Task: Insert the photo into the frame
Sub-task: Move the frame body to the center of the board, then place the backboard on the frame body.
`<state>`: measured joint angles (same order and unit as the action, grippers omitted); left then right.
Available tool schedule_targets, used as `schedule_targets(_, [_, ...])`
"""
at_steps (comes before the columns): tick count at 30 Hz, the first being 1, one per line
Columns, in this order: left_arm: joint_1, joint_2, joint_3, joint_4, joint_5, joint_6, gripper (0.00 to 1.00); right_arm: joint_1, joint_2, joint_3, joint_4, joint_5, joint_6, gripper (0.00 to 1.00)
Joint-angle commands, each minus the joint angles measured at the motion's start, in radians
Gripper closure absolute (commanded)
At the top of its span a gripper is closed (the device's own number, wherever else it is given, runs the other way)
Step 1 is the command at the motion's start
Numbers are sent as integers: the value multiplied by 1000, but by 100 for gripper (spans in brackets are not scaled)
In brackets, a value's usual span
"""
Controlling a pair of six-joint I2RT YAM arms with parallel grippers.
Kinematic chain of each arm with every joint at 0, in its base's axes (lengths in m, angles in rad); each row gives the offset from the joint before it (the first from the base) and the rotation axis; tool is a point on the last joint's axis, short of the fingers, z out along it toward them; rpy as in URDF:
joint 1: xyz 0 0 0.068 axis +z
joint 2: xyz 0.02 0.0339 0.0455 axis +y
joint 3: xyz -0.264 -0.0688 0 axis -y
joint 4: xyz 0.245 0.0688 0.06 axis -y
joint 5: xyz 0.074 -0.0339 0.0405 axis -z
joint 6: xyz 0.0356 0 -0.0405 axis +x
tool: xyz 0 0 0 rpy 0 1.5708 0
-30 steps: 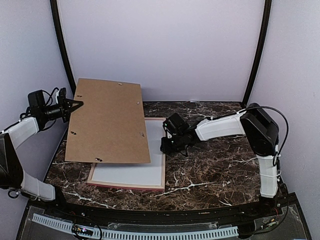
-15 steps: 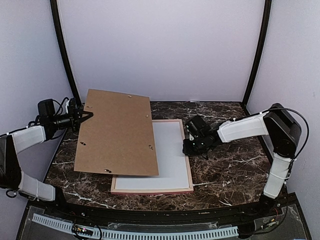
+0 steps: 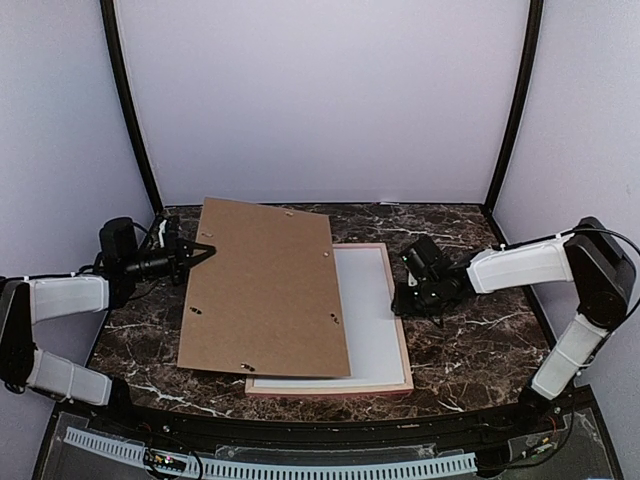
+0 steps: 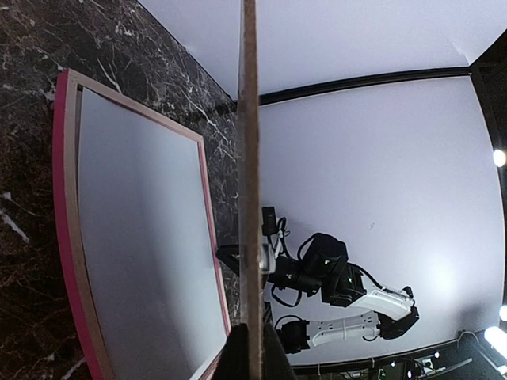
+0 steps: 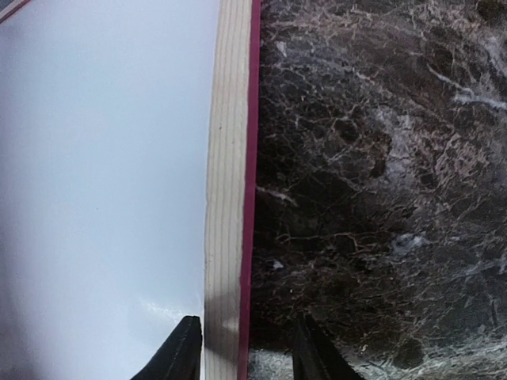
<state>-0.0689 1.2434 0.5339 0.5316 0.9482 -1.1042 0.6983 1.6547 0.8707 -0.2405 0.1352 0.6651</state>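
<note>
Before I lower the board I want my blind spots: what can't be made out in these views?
- Left part of the frame: top view, under the brown backing panel.
- What the white sheet in the frame is: no printed side shows.
- Right jaws' hold on the frame: right wrist view, tips cut off below.
- Left jaws' tips on the panel: left wrist view, likewise cut.

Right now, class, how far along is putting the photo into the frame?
Done: the photo, seemingly white back up, lies inside the frame. In hand: left gripper holds the backing panel lifted; right gripper straddles the frame's rail. Left: lowering the panel.
</note>
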Motion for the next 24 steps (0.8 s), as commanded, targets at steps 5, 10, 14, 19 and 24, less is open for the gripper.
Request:
schedule_targets(5, [-107, 138, -61, 410, -26, -161, 100, -25, -145, 6, -11, -30, -5, 43])
schedule_targets(10, [-178, 241, -54, 519, -66, -207, 100, -60, -198, 8, -46, -22, -23, 38])
schedule_targets(14, [-227, 350, -42, 622, -115, -249, 100, -98, -223, -14, -58, -21, -42, 38])
schedule_targets(19, [-280, 458, -13, 695, -158, -284, 100, -134, -253, -38, -62, -24, -57, 37])
schedule_targets(24, [-317, 540, 23, 715, -189, -285, 100, -143, -257, -54, -60, -23, -65, 37])
